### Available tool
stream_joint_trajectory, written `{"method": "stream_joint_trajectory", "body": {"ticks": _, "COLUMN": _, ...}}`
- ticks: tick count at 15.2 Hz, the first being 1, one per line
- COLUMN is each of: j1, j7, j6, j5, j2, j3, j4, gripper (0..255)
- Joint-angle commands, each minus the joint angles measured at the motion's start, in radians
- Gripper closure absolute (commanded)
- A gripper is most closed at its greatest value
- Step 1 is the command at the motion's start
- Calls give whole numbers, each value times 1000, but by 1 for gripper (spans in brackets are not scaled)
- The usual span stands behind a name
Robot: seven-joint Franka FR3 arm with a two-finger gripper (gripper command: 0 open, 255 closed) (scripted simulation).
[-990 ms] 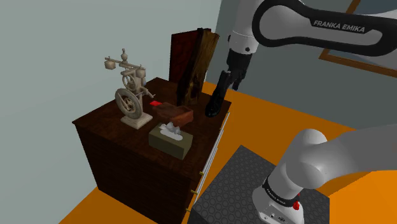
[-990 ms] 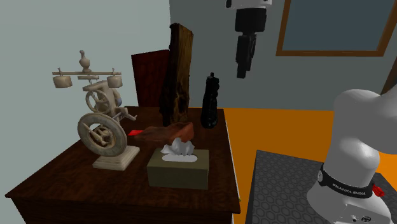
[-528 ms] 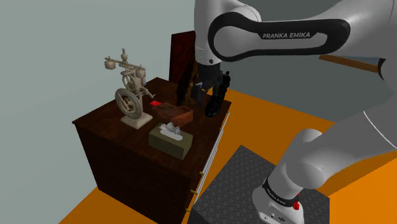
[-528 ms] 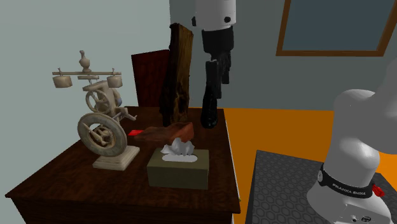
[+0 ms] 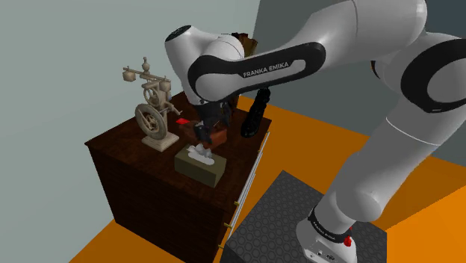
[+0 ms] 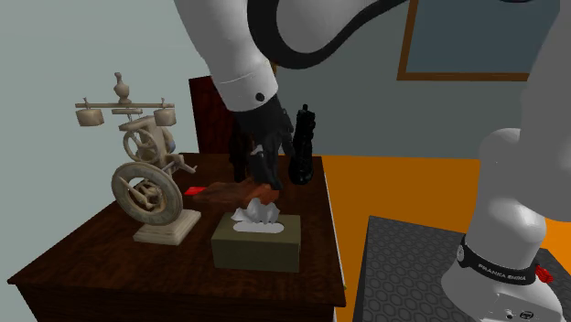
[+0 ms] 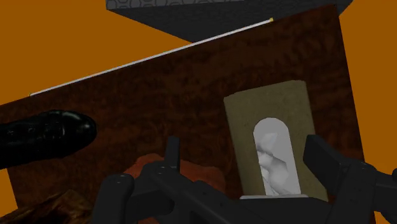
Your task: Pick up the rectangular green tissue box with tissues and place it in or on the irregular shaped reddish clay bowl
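On the dark cabinet [image 5: 123, 146], the tissue box [image 5: 200, 166] sat near one edge, just beside the bowl [image 6: 220, 192] — the gripper [image 6: 267, 178] hovered over them, fingers wide apart, holding nothing.

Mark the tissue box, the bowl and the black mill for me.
tissue box [image 6: 256, 244], second exterior view, its front face.
bowl [image 6: 224, 191], second exterior view, its near wall.
black mill [image 6: 303, 151], second exterior view, its body.
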Motion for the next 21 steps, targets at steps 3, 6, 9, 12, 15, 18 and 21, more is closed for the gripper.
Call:
{"method": "stream_joint_trajectory", "body": {"ticks": 3, "j1": 44, "j7": 103, "j6": -70, "j5": -107, "j2": 226, "j3": 37, "j4": 148, "gripper": 0}}
{"method": "stream_joint_trajectory", "body": {"ticks": 6, "j1": 69, "j7": 134, "j6": -88, "j5": -147, "j2": 309, "j3": 35, "j4": 191, "gripper": 0}}
{"method": "stream_joint_trajectory", "body": {"ticks": 9, "j1": 59, "j7": 135, "j6": -47, "j5": -149, "j2": 299, "j3": 31, "j4": 143, "gripper": 0}}
{"method": "stream_joint_trajectory", "body": {"ticks": 12, "j1": 49, "j7": 137, "j6": -7, "j5": -152, "j2": 291, "j3": 26, "j4": 97, "gripper": 0}}
{"method": "stream_joint_trajectory", "body": {"ticks": 15, "j1": 47, "j7": 138, "j6": 0, "j5": -153, "j2": 290, "j3": 25, "j4": 89, "gripper": 0}}
{"method": "stream_joint_trajectory", "body": {"ticks": 18, "j1": 47, "j7": 138, "j6": 0, "j5": -153, "j2": 290, "j3": 25, "j4": 89, "gripper": 0}}
{"method": "stream_joint_trajectory", "body": {"ticks": 21, "j1": 47, "j7": 138, "j6": 0, "j5": -153, "j2": 290, "j3": 25, "j4": 89, "gripper": 255}}
